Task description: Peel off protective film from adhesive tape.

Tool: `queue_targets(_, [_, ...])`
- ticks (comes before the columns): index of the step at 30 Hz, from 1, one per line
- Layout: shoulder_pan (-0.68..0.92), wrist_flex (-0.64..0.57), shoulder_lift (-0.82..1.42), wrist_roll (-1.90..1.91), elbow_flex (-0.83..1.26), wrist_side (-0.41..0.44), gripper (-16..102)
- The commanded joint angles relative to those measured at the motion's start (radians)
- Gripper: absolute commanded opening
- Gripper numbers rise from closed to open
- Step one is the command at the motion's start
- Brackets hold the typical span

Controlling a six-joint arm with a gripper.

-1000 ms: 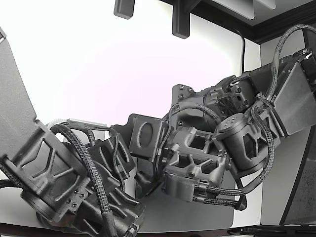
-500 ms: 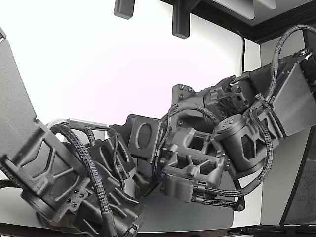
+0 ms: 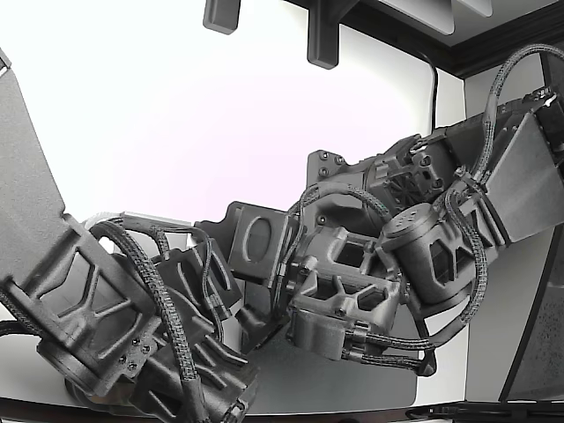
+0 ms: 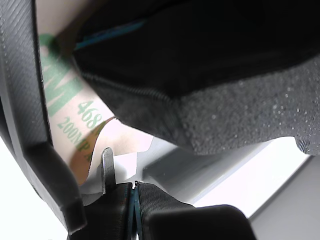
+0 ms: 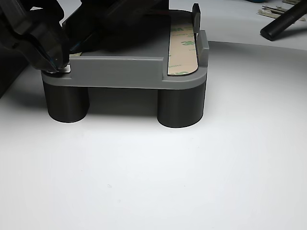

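Observation:
A grey fixture (image 5: 120, 72) on two black round legs carries a tan adhesive tape (image 5: 182, 50) with green print along one side. In the wrist view the tan protective film (image 4: 70, 115) shows green "468 200MP" lettering, and one pale corner of it curls up off the surface. My gripper (image 4: 134, 192) has its two black fingers pressed together at that lifted edge, so it looks shut on the film. In the other view a black gripper (image 5: 60, 64) sits at the fixture's near left corner on a small white tab. The exterior view hides the tape behind the arms.
Two bulky dark arms (image 3: 106, 308) (image 3: 352, 282) crowd together over a grey plate (image 3: 335, 388) in the exterior view. The fixture stands on a white table (image 5: 168, 182). A black rod-like tool (image 5: 283, 21) lies behind it. A black peg (image 5: 195, 14) stands at the tape's far end.
The arm on the exterior view's right dipped slightly toward the left, then eased back a little. The other arm has stayed put.

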Motion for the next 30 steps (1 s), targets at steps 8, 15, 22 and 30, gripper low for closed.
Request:
queue_targets(8, [-0.008,0.041,0.020,0.032,-0.035,-0.025,-12])
queue_targets(15, [-0.008,0.064,0.015,0.044,-0.043,-0.029,-12])
queue_targets(22, [-0.008,0.080,0.011,0.054,-0.049,-0.032,-12])
queue_targets(30, [-0.005,0.103,0.006,0.072,-0.057,-0.035,-12])
